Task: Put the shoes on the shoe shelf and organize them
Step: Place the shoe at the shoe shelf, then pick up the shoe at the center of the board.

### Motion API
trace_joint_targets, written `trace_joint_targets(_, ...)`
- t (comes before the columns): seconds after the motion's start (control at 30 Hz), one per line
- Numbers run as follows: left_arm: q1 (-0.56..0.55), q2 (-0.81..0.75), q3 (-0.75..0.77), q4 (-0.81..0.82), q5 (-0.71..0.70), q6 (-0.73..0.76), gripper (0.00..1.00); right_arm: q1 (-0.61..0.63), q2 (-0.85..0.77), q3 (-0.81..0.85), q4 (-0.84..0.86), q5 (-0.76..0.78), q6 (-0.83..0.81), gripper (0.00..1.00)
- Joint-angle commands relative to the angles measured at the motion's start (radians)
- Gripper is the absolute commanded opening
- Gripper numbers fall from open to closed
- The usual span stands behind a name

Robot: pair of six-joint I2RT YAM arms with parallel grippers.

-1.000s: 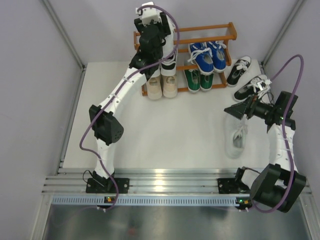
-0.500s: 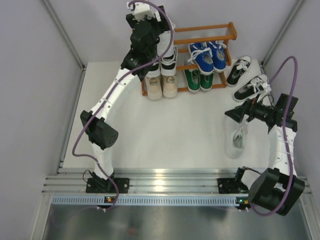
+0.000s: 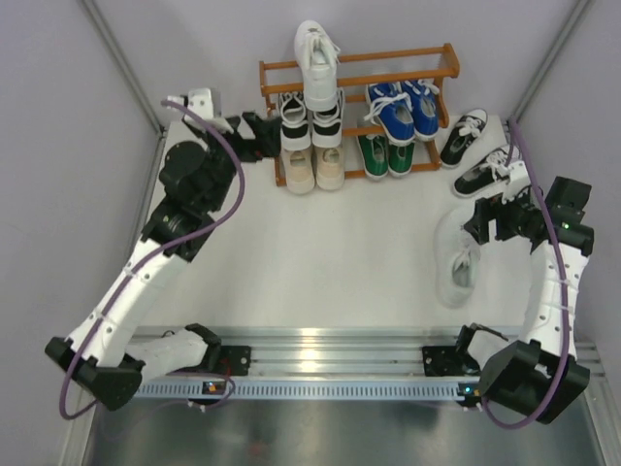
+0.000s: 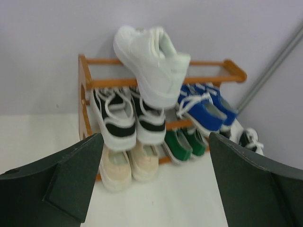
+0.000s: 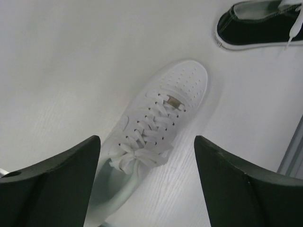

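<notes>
The orange-brown shoe shelf (image 3: 441,60) (image 4: 235,72) stands at the back. One white shoe (image 3: 317,60) (image 4: 151,61) lies tilted on its top tier, toe sticking up and back. Black (image 3: 310,121), blue (image 3: 406,109), beige (image 3: 315,167) and green (image 3: 386,150) pairs fill the lower tiers. My left gripper (image 3: 267,131) (image 4: 154,161) is open and empty, left of the shelf. The other white shoe (image 3: 456,257) (image 5: 156,123) lies on the table. Over it hovers my right gripper (image 3: 473,221) (image 5: 147,156), open and apart from the shoe.
Two loose black shoes with white laces (image 3: 464,136) (image 3: 493,170) lie on the table right of the shelf; one shows in the right wrist view (image 5: 260,23). Grey walls and metal corner posts (image 3: 553,58) close in the table on three sides.
My left arm has let go of the white shoe on the top tier and pulled back to the left, jaws opening wide. The right gripper shifted a little over the white shoe on the table.
</notes>
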Motion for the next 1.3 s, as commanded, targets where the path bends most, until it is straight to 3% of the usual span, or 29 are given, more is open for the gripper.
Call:
trace_joint_targets(0.0, 0.005, -0.193, -0.275, -0.094, 0.170, -0.131, 0.98, -0.022, 0.030, 0.034, -0.186, 0.104, -0.149, 0.78)
trace_joint_targets(0.13, 0.005, -0.456, -0.612, -0.133, 0.271, -0.266, 0.96, -0.018, 0.050, 0.015, -0.266, 0.119, -0.198, 0.69)
trace_joint_targets(0.33, 0.005, -0.648, -0.829, -0.143, 0.443, -0.422, 0.95, 0.027, 0.033, -0.095, -0.177, 0.240, -0.146, 0.66)
trace_joint_targets(0.53, 0.004, -0.624, -0.939, -0.023, 0.581, -0.533, 0.93, 0.092, 0.063, -0.180, -0.021, 0.355, -0.085, 0.59)
trace_joint_targets(0.6, 0.001, -0.588, -0.961, 0.027, 0.625, -0.593, 0.90, 0.116, 0.083, -0.192, 0.013, 0.386, -0.069, 0.48)
trace_joint_targets(0.63, -0.010, -0.536, -0.962, 0.103, 0.650, -0.617, 0.88, 0.138, 0.090, -0.198, 0.042, 0.392, -0.054, 0.42)
trace_joint_targets(0.7, -0.065, -0.456, -0.940, 0.125, 0.632, -0.619, 0.88, 0.152, 0.094, -0.198, 0.055, 0.389, -0.042, 0.15)
trace_joint_targets(0.77, -0.137, -0.410, -0.915, 0.154, 0.520, -0.610, 0.88, 0.157, 0.084, -0.186, 0.045, 0.359, -0.032, 0.00)
trace_joint_targets(0.93, -0.440, -0.192, -0.787, 0.258, 0.247, -0.622, 0.88, 0.159, -0.018, -0.120, -0.014, 0.236, -0.026, 0.00)
trace_joint_targets(1.07, -0.538, 0.000, -0.633, 0.289, 0.116, -0.634, 0.84, 0.188, -0.078, -0.077, -0.034, 0.101, 0.041, 0.00)
trace_joint_targets(1.27, -0.627, 0.239, -0.399, 0.380, -0.013, -0.530, 0.77, 0.338, -0.147, -0.074, 0.068, 0.062, 0.208, 0.00)
